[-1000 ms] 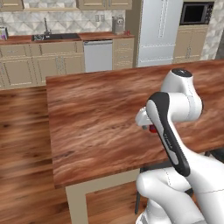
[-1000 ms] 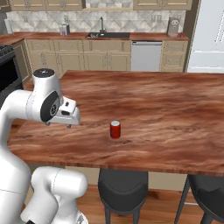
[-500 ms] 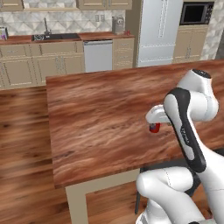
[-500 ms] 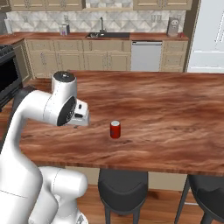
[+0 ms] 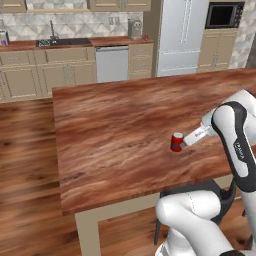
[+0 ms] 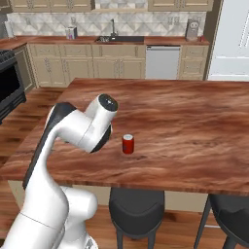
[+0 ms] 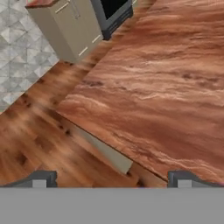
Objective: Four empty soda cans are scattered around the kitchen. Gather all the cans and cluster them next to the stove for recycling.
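A red soda can [image 5: 176, 142] with a silver top stands upright on the wooden island [image 5: 115, 125], near its front edge. It also shows as the can [image 6: 128, 144] just right of my arm's elbow. My gripper [image 5: 186, 141] is off to the left, pointing away from the can. In the hand view my gripper [image 7: 113, 180] is open, its fingertips [image 7: 41, 179] wide apart with nothing between them, over the island's corner and the floor. The stove's dark oven front [image 6: 7, 80] is at the far left, and again as the stove [image 7: 111, 11] at the top of the hand view.
A back counter [image 5: 75, 45] carries a sink [image 5: 55, 42], with a dishwasher [image 5: 111, 62] below and a fridge [image 5: 180, 35] to the right. Dark stools [image 6: 136, 209] stand under the island's near edge. Wood floor [image 5: 25, 150] lies left of the island.
My arm has swung to the right, bringing the elbow close to the can in the right base view. The can has not moved, and the gripper stays open.
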You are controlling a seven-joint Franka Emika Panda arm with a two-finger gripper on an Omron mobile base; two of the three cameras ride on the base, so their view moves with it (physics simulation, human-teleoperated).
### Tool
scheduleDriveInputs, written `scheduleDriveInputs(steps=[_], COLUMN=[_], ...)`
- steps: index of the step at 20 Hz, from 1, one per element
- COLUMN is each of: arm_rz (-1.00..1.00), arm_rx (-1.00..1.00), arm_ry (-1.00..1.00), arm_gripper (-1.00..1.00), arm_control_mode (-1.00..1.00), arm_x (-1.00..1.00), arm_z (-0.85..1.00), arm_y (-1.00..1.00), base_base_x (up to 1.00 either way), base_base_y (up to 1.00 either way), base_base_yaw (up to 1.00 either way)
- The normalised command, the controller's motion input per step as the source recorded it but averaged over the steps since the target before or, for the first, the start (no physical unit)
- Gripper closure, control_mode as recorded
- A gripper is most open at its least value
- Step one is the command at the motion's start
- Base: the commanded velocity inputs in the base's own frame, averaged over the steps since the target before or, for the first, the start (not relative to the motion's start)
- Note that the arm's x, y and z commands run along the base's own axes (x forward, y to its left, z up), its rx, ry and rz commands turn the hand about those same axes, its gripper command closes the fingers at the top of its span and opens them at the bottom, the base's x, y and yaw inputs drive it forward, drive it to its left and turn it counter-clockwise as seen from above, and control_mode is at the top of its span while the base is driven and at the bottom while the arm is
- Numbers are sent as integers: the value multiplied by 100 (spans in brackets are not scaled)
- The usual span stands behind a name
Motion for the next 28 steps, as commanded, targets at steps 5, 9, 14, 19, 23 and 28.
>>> scheduleDriveInputs(steps=[5,9,14,19,23,28], arm_rz=[45,43,36,29,7,-2], arm_rx=[14,14,16,17,6,-14], arm_ry=[-21,-24,-37,-41,-9,0], arm_gripper=[-100,-100,-100,-100,-100,-100], arm_control_mode=[-100,-100,-100,-100,-100,-100], arm_x=[17,16,7,5,1,1], arm_z=[-6,-2,0,0,-1,-7], arm_y=[-12,-18,-38,-46,-22,-10], base_base_x=[0,0,0,0,0,0], base_base_y=[0,0,0,0,0,0], base_base_yaw=[0,0,0,0,0,0])
